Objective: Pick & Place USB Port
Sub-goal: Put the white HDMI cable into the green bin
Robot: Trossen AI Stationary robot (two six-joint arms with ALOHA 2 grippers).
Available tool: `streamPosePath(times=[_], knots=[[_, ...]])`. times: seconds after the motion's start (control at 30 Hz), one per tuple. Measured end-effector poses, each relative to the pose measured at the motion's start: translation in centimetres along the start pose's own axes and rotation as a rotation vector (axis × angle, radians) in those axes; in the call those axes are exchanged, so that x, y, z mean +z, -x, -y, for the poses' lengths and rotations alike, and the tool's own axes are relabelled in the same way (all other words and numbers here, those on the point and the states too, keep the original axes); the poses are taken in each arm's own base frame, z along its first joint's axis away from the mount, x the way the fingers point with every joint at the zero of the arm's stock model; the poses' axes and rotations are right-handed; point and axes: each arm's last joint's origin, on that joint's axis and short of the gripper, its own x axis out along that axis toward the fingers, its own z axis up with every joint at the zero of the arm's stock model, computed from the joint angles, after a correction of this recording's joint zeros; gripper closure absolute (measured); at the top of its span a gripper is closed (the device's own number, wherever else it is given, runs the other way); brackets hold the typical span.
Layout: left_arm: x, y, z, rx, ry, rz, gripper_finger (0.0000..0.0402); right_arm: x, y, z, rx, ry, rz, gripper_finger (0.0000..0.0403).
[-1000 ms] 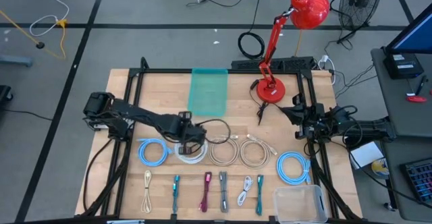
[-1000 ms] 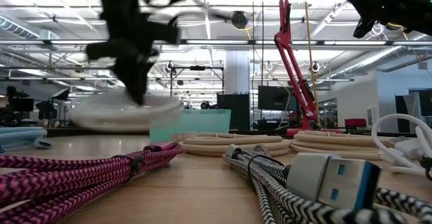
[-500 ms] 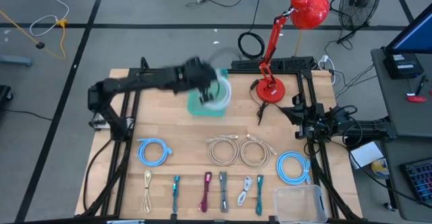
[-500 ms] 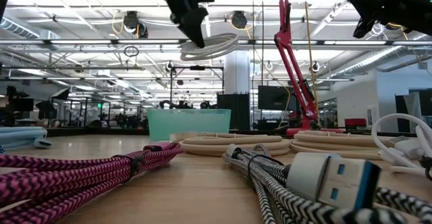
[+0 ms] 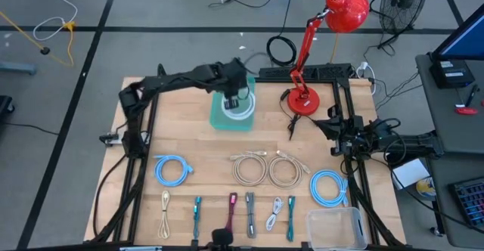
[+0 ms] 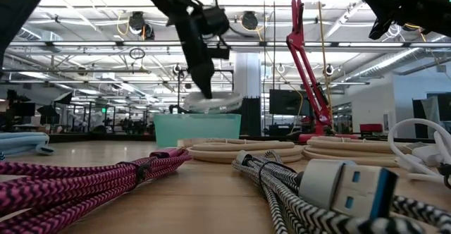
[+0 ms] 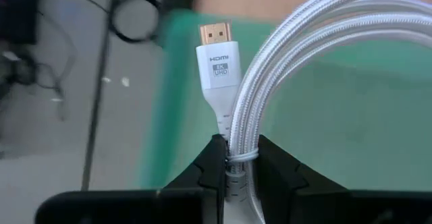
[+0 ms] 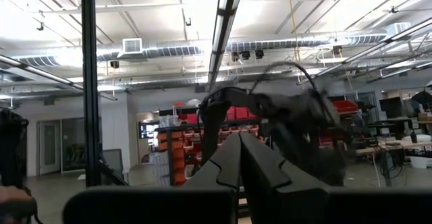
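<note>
My left gripper (image 5: 234, 98) hangs over the teal bin (image 5: 221, 121) at the table's far edge, shut on a coiled white braided cable (image 5: 241, 110). The left wrist view shows the cable's gold-tipped plug marked HDMI (image 7: 217, 61) beside the strands. In the low view the coil (image 6: 211, 103) hangs just above the bin's rim (image 6: 197, 118). My right gripper (image 5: 324, 124) waits shut at the table's right edge, tipped upward, touching nothing. My left gripper pinches the coil's bundled strands (image 7: 237, 142) between its two fingers (image 7: 210, 173), close to where the plug's neck joins the bundle. The fingers slant down from above. The coil hangs below them over the teal bin, roughly level and clear of the table.
On the near half of the table lie a blue coil (image 5: 172, 169), two beige coils (image 5: 266, 169), another blue coil (image 5: 329, 187) and a row of short bundled cables (image 5: 240, 215). A clear box (image 5: 336, 227) stands at the near right, a red lamp (image 5: 305, 100) at the far right.
My left gripper has lifted the white coil clear of the table's middle and swung it toward the far edge, over the teal bin. In the last half second it has sunk, bringing the coil down close to the bin's rim. It has stayed shut on the coil.
</note>
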Motion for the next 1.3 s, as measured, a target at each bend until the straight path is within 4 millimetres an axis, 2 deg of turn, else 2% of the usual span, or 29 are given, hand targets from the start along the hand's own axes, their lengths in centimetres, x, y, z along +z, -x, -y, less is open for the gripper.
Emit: streamPosePath(times=[0.1, 0.23, 0.5, 0.8, 1.03, 1.1, 1.3], knots=[[-0.5, -1.8, 0.2, -0.031, -0.018, -0.062, 0.0349, 0.0, 0.0, 0.0, 0.0, -0.004, 0.0, 0.0399], [-1.0, -3.2, 0.4, -0.094, -0.022, -0.092, 0.0349, 0.0, 0.0, 0.0, 0.003, -0.004, -0.001, 0.0399], [-1.1, -3.7, 1.4, -0.167, -0.038, -0.084, 0.0349, 0.0, 0.0, 0.0, 0.003, -0.004, -0.001, 0.0399], [-2.8, -5.3, 2.8, -0.196, -0.04, -0.139, 0.0349, 0.0, 0.0, 0.0, 0.004, -0.005, -0.001, 0.0399], [-2.4, -5.7, 3.1, -0.183, -0.033, -0.08, 0.0349, 0.0, 0.0, 0.0, 0.004, -0.005, -0.001, 0.0399], [-2.4, -5.6, 3.0, -0.167, -0.03, -0.077, 0.0336, 0.0, 0.0, 0.0, 0.004, -0.005, -0.001, 0.0399], [-2.6, -5.0, 2.4, -0.073, -0.014, -0.119, 0.0266, 0.0, 0.0, 0.0, 0.003, -0.005, -0.001, 0.0399]])
